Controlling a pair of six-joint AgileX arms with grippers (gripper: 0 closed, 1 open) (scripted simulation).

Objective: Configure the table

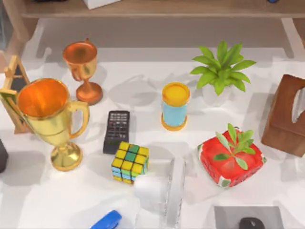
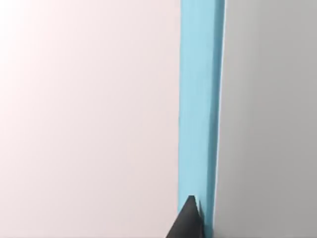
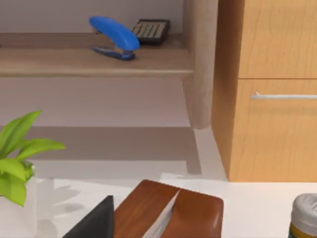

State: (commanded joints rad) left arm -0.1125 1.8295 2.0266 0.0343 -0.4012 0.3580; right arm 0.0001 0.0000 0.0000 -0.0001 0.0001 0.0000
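The table is a broad white top crowded with objects. In the left wrist view a dark tip of my left gripper sits close against a light blue strip between pale surfaces. In the right wrist view a dark tip of my right gripper hangs just above the table beside a brown tissue box, facing the wooden shelf.
On the table stand a gold trophy, copper trophy, black remote, colour cube, blue cup, potted plant, red box, tissue box, blue stapler and grey mat.
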